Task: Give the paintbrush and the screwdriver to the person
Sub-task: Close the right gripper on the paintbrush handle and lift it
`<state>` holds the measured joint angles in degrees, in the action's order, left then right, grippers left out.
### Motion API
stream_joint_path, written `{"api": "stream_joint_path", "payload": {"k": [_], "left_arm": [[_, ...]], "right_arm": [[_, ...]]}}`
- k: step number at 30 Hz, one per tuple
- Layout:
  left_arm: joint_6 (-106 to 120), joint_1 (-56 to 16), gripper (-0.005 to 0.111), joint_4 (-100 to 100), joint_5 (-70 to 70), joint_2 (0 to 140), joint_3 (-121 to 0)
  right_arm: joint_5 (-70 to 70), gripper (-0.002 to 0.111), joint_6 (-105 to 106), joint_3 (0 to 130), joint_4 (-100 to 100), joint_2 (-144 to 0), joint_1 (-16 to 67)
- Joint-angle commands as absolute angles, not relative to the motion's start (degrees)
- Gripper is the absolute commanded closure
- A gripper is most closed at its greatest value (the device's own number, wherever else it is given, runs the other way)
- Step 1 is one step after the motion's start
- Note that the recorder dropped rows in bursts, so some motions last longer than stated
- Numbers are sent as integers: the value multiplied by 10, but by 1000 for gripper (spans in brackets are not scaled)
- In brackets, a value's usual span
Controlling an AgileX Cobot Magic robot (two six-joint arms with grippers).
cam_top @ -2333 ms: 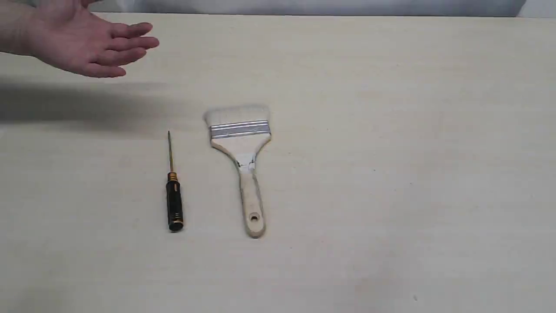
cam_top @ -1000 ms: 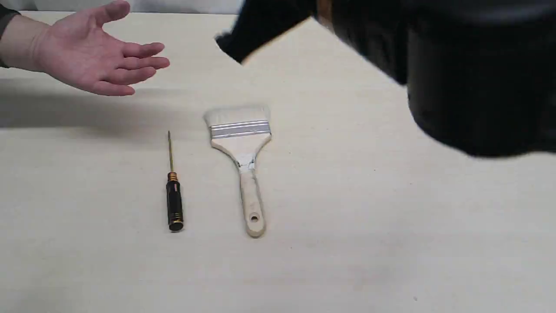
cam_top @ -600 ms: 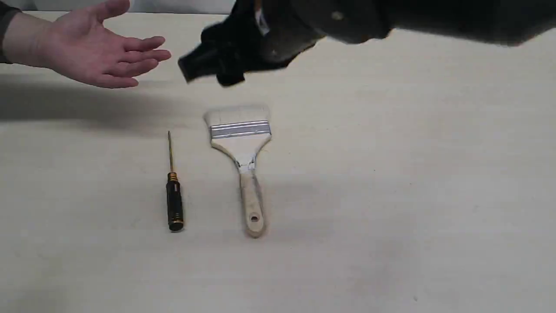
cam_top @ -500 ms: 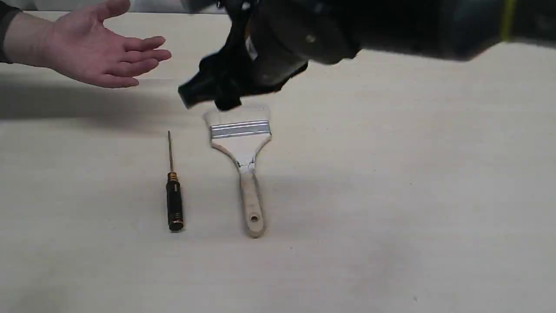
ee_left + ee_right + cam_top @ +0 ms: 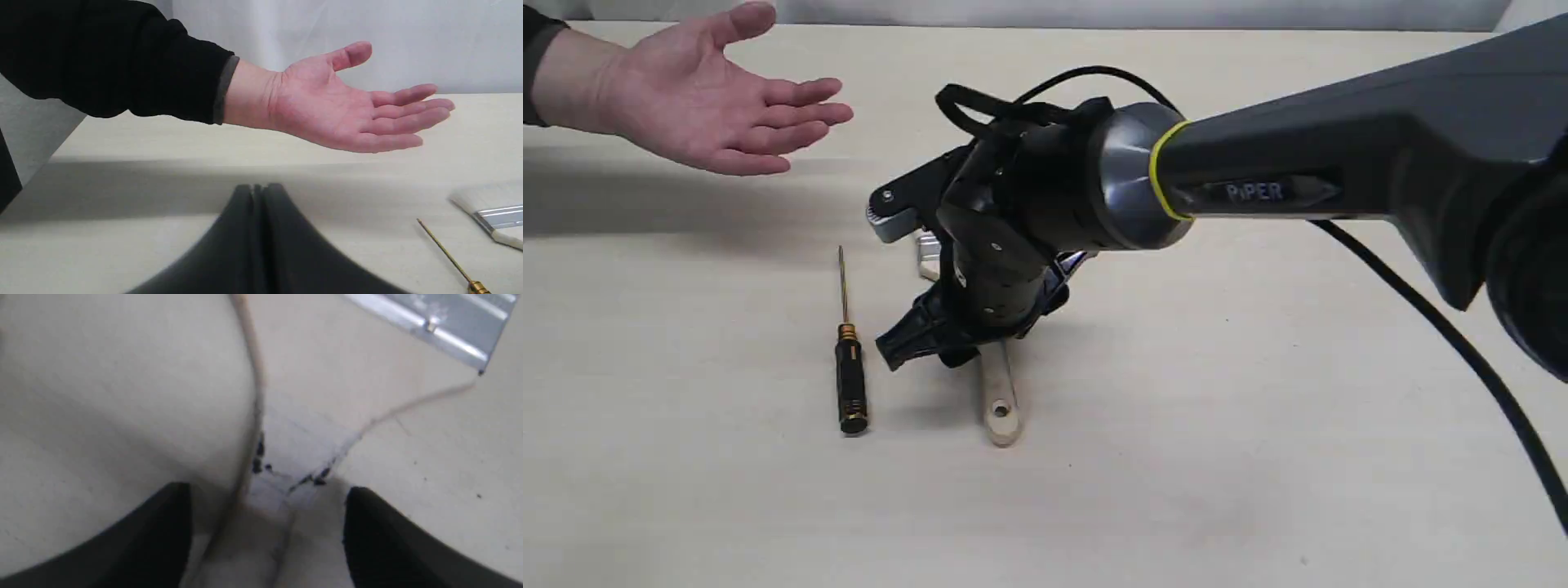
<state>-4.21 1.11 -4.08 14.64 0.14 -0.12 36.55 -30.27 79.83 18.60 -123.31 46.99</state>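
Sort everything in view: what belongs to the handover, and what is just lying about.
Job: brush; screwdriver; hand; right pincer, open astride the brush.
Just there: table; cable; left pincer, shut and empty.

You get the table [image 5: 1258, 490] from above in the exterior view. Both wrist views sit lower, sharing the paintbrush [image 5: 310, 416].
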Motion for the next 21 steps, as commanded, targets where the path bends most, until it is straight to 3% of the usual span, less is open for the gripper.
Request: {"api": "stream_joint_path", "payload": {"k": [1, 4, 10, 21], "left_arm": [[-43, 6, 107, -40, 143, 0, 0], [-43, 6, 107, -40, 143, 0, 0], [-43, 6, 107, -40, 143, 0, 0], [-43, 6, 107, -38, 143, 0, 0]], "right_arm": [[359, 54, -297, 799, 183, -1247, 467], [359, 66, -297, 799, 183, -1251, 467], [359, 104, -289, 799, 217, -1251, 467], [362, 104, -261, 799, 219, -1136, 468]]}}
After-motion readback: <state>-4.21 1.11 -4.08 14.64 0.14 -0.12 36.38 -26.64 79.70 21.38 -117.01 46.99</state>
